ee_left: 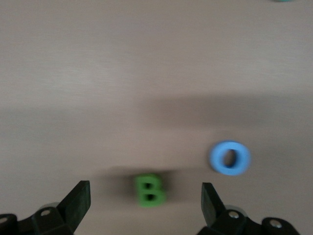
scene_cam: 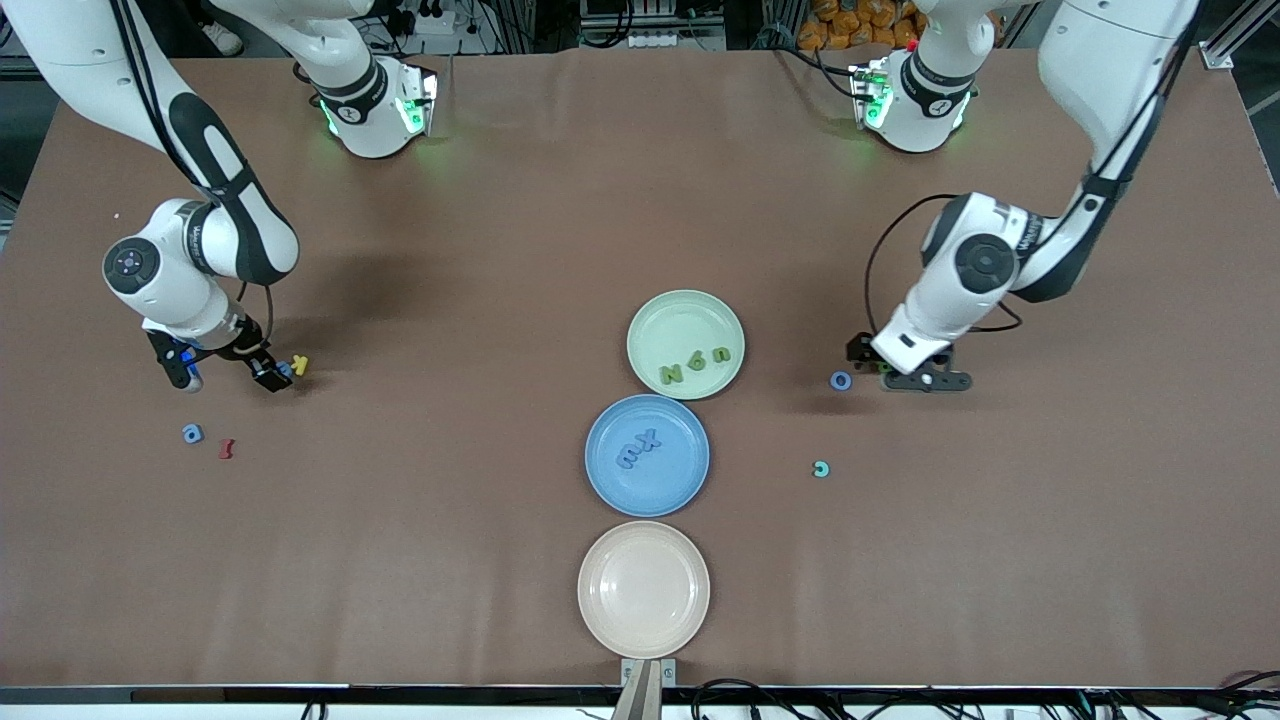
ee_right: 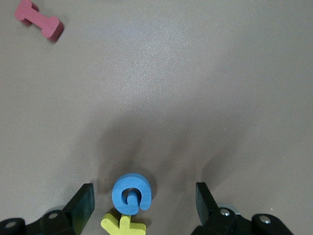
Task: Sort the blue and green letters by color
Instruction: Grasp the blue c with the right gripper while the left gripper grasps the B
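Observation:
My left gripper (scene_cam: 893, 368) is open, low over a small green letter B (ee_left: 149, 190) that lies between its fingers; the gripper (ee_left: 145, 200) shows this in its wrist view. A blue O (scene_cam: 841, 380) lies beside it (ee_left: 230, 157). My right gripper (scene_cam: 228, 377) is open, low over a blue G (ee_right: 131, 194) that touches a yellow letter (ee_right: 123, 225). The gripper (ee_right: 142, 205) holds nothing. Another blue letter (scene_cam: 192, 433) lies nearer the front camera. The green plate (scene_cam: 680, 315) holds three green letters (scene_cam: 693, 363). The blue plate (scene_cam: 650, 490) holds two blue letters (scene_cam: 640, 450).
A dark red letter (scene_cam: 227, 449) lies beside the loose blue letter and also shows in the right wrist view (ee_right: 39, 19). A teal letter (scene_cam: 821, 468) lies nearer the front camera than the blue O. A cream plate (scene_cam: 643, 590) sits empty near the table's front edge.

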You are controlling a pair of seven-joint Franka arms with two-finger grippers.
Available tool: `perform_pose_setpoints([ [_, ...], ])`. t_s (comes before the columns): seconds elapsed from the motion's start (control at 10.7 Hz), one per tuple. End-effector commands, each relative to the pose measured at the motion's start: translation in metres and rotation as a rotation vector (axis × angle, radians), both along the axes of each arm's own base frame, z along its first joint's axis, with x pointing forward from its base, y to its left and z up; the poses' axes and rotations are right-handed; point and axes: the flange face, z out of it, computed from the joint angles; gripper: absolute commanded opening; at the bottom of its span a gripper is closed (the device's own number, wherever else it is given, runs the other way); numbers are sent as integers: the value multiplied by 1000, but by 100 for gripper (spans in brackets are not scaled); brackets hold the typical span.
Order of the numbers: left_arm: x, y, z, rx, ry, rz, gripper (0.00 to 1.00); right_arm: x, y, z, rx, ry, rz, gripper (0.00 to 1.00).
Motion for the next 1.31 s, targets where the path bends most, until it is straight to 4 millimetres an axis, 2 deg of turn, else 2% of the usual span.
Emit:
perform_pose_setpoints([
  [0.0, 0, 21, -8, 30, 14, -39, 100, -4, 3, -3, 8, -8, -22, 62],
  [0.09, 2, 28, -13, 35, 18, -41, 100, -4, 4, -4, 9, -6, -18, 45],
  [0.19, 2, 27, -15, 32, 21, -37, 100, -4, 5, -4, 9, -6, -18, 31],
  [0.28, 2, 26, -17, 30, 22, -34, 100, -3, 6, -5, 10, -5, -15, 22],
  [0.47, 4, 22, -20, 23, 22, -34, 100, -1, 11, -4, 14, -8, -3, 19],
  [0.56, 5, 20, -23, 20, 26, -30, 100, 2, 12, -1, 13, -12, 6, 11],
  [0.66, 4, 19, -24, 19, 29, -26, 100, 6, 12, 4, 12, -22, 11, 9],
  [0.84, 3, 18, -26, 19, 32, -28, 100, 25, 15, 26, 18, -20, 28, 8],
  [1.03, 2, 16, -28, 17, 37, -29, 100, 54, 19, 59, 30, 37, 66, 8],
  [1.22, 1, 11, -28, 18, 38, -40, 100, 77, 40, 85, 37, 67, 109, 8],
])
